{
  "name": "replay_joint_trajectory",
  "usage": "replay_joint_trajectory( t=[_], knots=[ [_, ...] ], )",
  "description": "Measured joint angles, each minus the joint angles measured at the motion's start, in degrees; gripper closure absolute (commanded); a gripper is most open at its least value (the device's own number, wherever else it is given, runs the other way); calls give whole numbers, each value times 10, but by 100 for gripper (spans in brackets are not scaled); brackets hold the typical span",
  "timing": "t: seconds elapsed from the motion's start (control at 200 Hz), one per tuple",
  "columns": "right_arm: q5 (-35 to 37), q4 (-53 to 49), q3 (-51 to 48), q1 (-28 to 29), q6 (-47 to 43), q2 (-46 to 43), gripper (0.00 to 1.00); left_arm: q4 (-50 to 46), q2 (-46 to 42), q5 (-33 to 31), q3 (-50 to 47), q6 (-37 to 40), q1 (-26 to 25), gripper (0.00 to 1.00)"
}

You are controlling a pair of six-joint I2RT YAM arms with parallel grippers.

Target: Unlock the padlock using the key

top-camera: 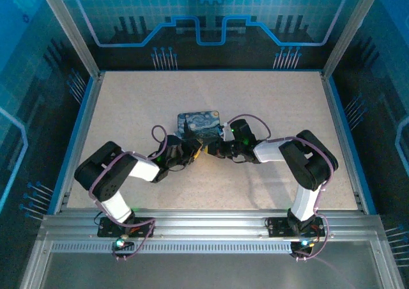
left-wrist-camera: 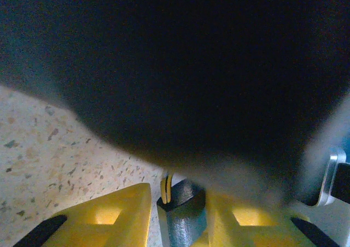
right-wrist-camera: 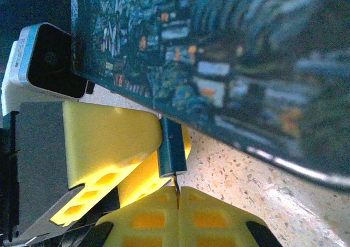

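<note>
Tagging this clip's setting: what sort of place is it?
Probably a lab or demo robot cell: aluminium frame posts around a speckled table, with blue circuit-print backdrop panels behind.

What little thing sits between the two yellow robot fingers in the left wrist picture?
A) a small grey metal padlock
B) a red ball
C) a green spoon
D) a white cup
A: the left wrist view shows the small grey metal padlock sitting between the yellow fingers of the left gripper.
</note>
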Motion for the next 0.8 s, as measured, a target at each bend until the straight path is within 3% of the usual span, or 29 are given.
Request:
replay_joint_trajectory(
  t=[0.32, 0.635, 0.8],
  knots=[
    [10, 8, 0, 2, 23, 0, 92, 23, 17, -1, 5, -12, 2, 77],
    [25, -10, 0, 10, 11, -17, 67, 24, 16, -3, 5, -12, 2, 86],
    [47, -50, -14, 9, -27, -67, 63, 21, 14, -2, 5, -12, 2, 87]
  ],
)
